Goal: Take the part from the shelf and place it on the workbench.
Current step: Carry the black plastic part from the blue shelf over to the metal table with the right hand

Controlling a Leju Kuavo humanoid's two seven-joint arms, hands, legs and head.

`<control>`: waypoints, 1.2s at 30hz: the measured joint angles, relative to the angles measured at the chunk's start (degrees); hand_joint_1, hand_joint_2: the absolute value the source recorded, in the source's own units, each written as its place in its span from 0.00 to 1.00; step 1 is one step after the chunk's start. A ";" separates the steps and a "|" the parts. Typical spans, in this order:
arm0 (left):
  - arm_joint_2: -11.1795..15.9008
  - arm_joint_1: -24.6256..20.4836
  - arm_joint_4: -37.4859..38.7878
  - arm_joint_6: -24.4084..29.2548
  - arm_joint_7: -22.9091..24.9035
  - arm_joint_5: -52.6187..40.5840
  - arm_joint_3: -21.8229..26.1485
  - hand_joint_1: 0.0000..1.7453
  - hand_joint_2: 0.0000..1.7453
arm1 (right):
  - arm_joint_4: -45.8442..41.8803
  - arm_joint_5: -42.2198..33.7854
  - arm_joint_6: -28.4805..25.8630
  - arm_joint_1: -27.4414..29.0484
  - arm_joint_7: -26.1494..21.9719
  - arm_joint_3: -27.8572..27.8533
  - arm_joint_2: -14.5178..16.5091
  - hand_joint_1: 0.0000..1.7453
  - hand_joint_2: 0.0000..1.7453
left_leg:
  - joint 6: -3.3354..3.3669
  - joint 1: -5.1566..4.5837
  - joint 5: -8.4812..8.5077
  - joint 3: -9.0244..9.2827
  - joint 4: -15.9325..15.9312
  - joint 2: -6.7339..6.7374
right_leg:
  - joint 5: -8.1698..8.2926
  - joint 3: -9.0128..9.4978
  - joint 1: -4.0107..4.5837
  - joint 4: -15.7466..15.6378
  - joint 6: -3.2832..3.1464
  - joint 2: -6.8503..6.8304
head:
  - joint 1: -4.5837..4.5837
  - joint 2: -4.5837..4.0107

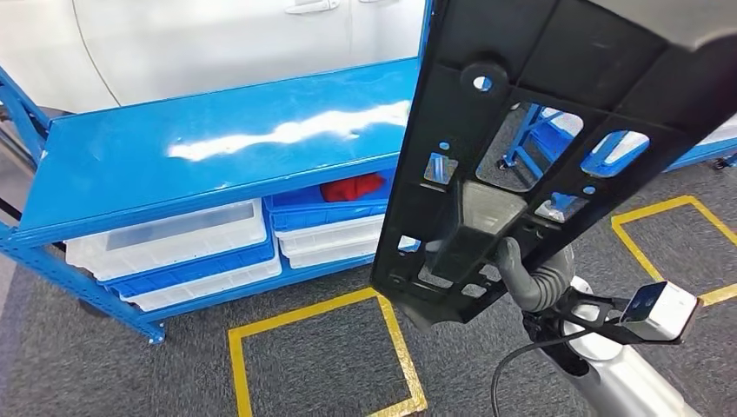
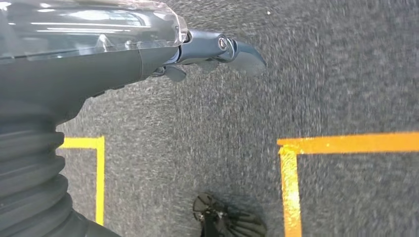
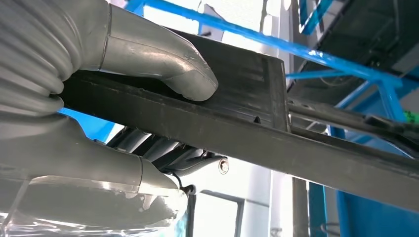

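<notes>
Head view, nearest first: the right hand (image 1: 532, 276) grips the lower end of a long black part (image 1: 539, 148), a flat plastic panel with ribs and cut-out holes. The part rises up and away from that hand, tilted, high above the floor and crossing in front of the shelf. Beside the wrist sits a small white and black camera block (image 1: 662, 310).

Below the hand lies grey carpet (image 1: 87, 373) marked with yellow tape squares (image 1: 323, 306). Farther off stands a blue shelf (image 1: 217, 143) with a glossy bare top. Its lower level holds white bins (image 1: 169, 234) and blue bins (image 1: 323, 213), one containing something red (image 1: 352, 186). Beyond the shelf is a white car body (image 1: 217, 43).

The right wrist view shows the grasp up close: the grey thumb (image 3: 163, 57) presses one face of the part (image 3: 276, 143), darker fingers (image 3: 163, 148) clamp the opposite face, and blue framing (image 3: 341, 59) runs behind.

The left wrist view shows the left hand (image 2: 207, 52) hanging over the carpet (image 2: 321, 74), holding nothing, its fingers extended. Yellow tape lines (image 2: 346, 143) lie beyond it, near a dark object on the floor (image 2: 227, 222) too unclear to identify.
</notes>
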 joint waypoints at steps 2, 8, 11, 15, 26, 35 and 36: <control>-0.03 0.12 0.00 0.00 0.14 -0.02 0.01 0.00 1.00 | 0.02 -0.04 0.03 0.06 -0.03 0.30 0.00 1.00 1.00 | 0.04 -0.09 -0.02 -0.18 0.05 1.40 | -2.36 -2.92 -0.31 6.28 0.45 -0.98 | 0.00 0.00; -0.64 -0.14 0.00 0.12 1.07 -1.22 0.01 0.00 1.00 | -0.47 0.08 2.11 0.18 -0.40 1.14 -0.02 1.00 1.00 | -0.83 -0.50 -0.68 -0.08 0.82 4.81 | 4.28 5.78 -0.07 -9.12 -0.21 -5.54 | 0.00 0.00; -1.07 -0.21 0.02 0.74 2.48 -2.02 -0.01 0.00 1.00 | -0.66 2.03 5.42 0.77 -0.46 1.17 0.56 1.00 1.00 | -1.67 -0.68 -1.01 0.08 0.95 6.17 | 4.53 5.75 0.05 -9.75 -1.18 -4.33 | 0.00 0.00; -1.50 -0.06 0.02 1.51 4.51 -2.52 -0.02 0.00 1.00 | -0.85 4.67 8.15 1.87 -0.44 1.13 2.98 1.00 1.00 | -2.77 -0.14 -6.38 -3.10 9.05 1.63 | 5.18 5.55 -0.43 -10.14 -2.33 -1.85 | -0.01 0.00; -3.20 0.24 0.02 1.54 2.26 -1.85 0.41 0.00 1.00 | -0.09 9.99 16.03 7.33 -0.46 -2.00 8.76 1.00 1.00 | -1.86 0.55 -1.85 0.05 1.97 -3.95 | 5.63 4.38 -0.62 -9.23 -0.27 6.03 | -0.01 0.00; -3.19 -0.26 0.00 1.54 1.67 -1.62 1.96 0.00 1.00 | 1.03 7.25 17.47 6.81 -0.14 -4.30 10.99 1.00 1.00 | -0.06 -0.14 -1.12 -0.17 1.21 2.73 | -0.57 -2.17 -0.46 5.33 0.77 -1.54 | 0.02 0.00; -3.14 -0.39 0.00 1.57 1.69 -1.64 2.09 0.00 1.00 | 1.11 7.01 17.48 6.62 -0.15 -4.40 11.08 1.00 1.00 | -0.09 -0.26 -1.16 -0.10 1.22 3.33 | 1.29 0.10 -0.38 1.42 0.50 -2.13 | 0.02 0.00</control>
